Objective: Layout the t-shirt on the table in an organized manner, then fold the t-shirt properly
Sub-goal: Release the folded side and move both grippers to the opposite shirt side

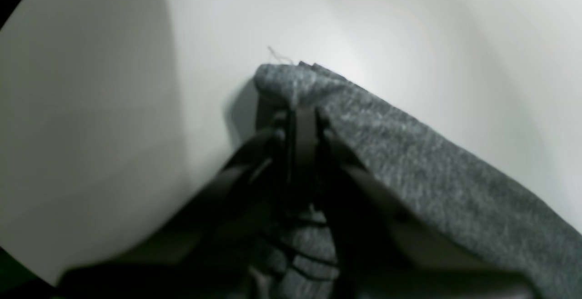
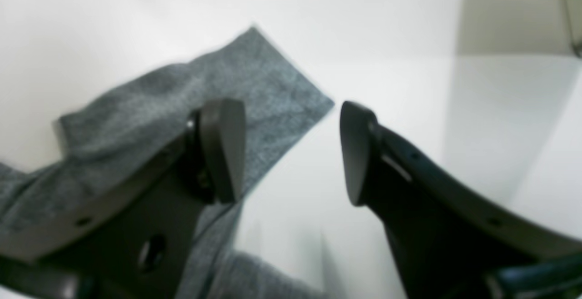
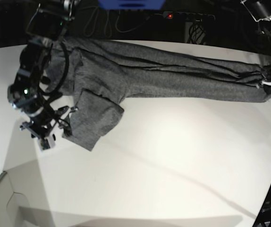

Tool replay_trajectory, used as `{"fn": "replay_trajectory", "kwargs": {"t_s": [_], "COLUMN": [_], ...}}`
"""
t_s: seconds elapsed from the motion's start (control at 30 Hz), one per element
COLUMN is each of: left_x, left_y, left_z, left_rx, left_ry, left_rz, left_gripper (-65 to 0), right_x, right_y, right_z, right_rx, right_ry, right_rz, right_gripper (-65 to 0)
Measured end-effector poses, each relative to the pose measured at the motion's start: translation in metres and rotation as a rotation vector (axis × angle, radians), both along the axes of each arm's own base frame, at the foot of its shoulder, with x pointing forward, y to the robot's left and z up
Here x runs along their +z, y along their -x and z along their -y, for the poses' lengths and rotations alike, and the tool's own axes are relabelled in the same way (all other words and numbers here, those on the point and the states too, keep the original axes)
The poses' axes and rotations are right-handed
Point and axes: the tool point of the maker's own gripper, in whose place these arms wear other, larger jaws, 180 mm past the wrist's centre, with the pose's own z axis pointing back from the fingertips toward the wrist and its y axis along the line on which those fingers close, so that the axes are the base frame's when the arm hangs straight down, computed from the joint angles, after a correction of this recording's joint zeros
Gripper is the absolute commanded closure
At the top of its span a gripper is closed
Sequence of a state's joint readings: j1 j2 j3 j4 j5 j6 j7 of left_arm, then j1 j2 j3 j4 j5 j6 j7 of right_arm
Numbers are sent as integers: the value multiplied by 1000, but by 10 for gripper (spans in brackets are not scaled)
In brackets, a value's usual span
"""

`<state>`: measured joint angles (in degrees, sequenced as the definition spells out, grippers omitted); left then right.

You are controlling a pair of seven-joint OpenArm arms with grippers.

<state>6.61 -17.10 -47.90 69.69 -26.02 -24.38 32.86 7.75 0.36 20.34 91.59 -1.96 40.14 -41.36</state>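
Observation:
The dark-grey t-shirt (image 3: 164, 75) lies stretched in a long band across the back of the white table (image 3: 173, 161). One sleeve (image 3: 95, 118) bends toward the front at the left. My left gripper (image 1: 302, 108) is shut on a bunched end of the t-shirt (image 1: 409, 153); in the base view this gripper (image 3: 269, 79) is at the far right edge. My right gripper (image 2: 288, 153) stands open well above the table, with the sleeve's end (image 2: 254, 85) under its left finger (image 2: 223, 149) and nothing between the pads. In the base view it (image 3: 55, 130) hovers beside the sleeve.
The table's curved edge (image 3: 12, 163) runs close to my right gripper at the lower left. Cables and a power strip (image 3: 187, 16) lie behind the table at the back. The right arm's body (image 3: 29, 80) rises over the shirt's left end.

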Motion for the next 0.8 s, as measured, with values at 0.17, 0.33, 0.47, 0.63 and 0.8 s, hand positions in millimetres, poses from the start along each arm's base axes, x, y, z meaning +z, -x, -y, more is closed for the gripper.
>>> {"fn": "replay_trajectory", "kwargs": {"t_s": [0.17,0.33,0.47,0.63,0.8], "left_x": [-5,-7,-10,-9,-8], "left_y": [1,7,11,9,9], "left_z": [6,3,4,4,4], "left_rx": [4,5,6,7,7], "left_ry": [16,10,14,13,12], "left_rz": [-5,-16,-28,-21,-20], "left_gripper": [0,0,0,0,0], "right_x": [-38,-52,-65,-66,-71], "right_y": [-28,-52,-47,-47,-40], "right_z": [3,9,10,9,9], "right_rx": [1,-7,-14,-14,-17], "right_ry": [-73,-159,-186,-197,-204], "right_rz": [-126,-101,-100,-88,-91], "right_gripper": [-336,-337,-337,-337,-309]}}
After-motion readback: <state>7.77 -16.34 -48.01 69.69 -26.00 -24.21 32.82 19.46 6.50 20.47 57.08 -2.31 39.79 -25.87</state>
